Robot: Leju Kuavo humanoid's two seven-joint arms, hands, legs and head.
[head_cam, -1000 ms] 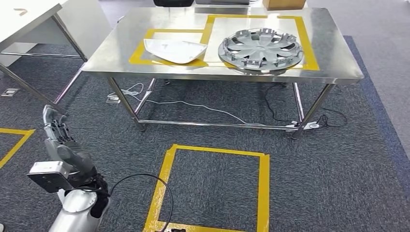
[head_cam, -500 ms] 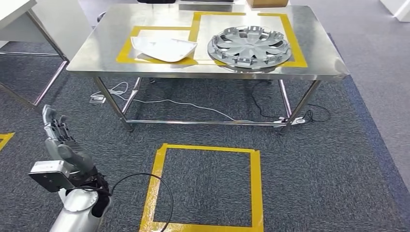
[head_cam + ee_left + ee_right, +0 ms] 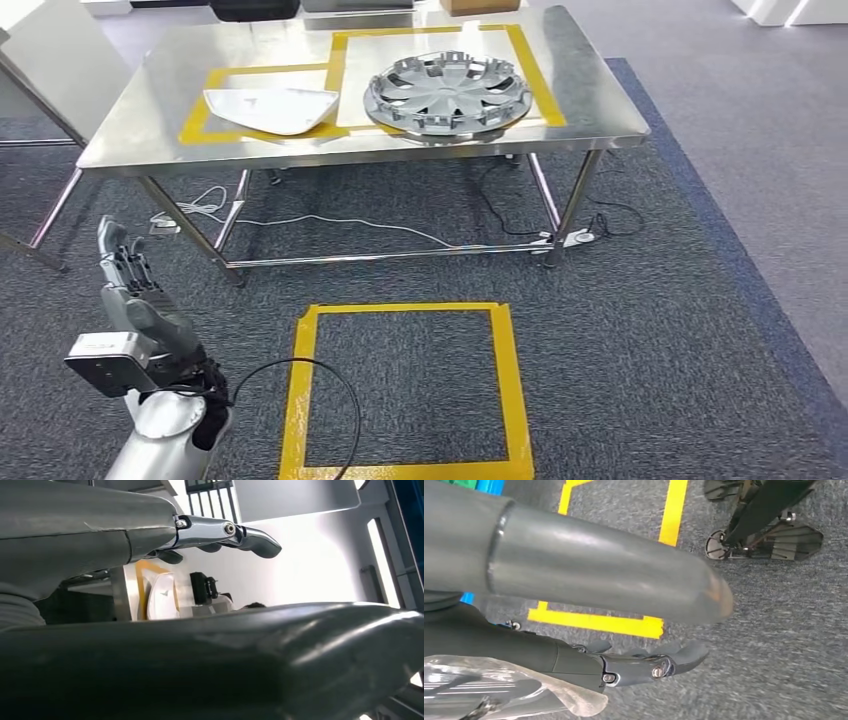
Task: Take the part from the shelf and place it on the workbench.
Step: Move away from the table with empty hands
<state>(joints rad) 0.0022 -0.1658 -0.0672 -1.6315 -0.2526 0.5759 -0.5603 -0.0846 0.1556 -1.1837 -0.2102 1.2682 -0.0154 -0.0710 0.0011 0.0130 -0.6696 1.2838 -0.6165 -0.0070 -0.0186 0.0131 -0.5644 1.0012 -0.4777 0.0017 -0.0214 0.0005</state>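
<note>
A white curved part (image 3: 268,108) lies inside a yellow-taped box on the steel workbench (image 3: 580,110). Beside it sits a grey wheel cover (image 3: 447,92). My left hand (image 3: 125,275) hangs low on the near left, well short of the bench, fingers stretched out and holding nothing. The left wrist view shows its fingers (image 3: 220,530) straight, thumb apart, with the white part (image 3: 162,597) far beyond. My right hand (image 3: 634,665) hangs over the carpet, fingers straight and thumb (image 3: 599,575) apart. A clear glossy sheet (image 3: 499,685) lies by its base; what it is I cannot tell.
A yellow tape square (image 3: 400,385) marks the grey carpet in front of the bench. Cables (image 3: 330,220) trail under the bench. Another table's edge (image 3: 50,60) stands at the far left. Dark stand feet (image 3: 769,535) rest on the floor near my right hand.
The whole picture has shifted: the camera turned, so the bench and floor square sit further left. My left hand stays hanging, open.
</note>
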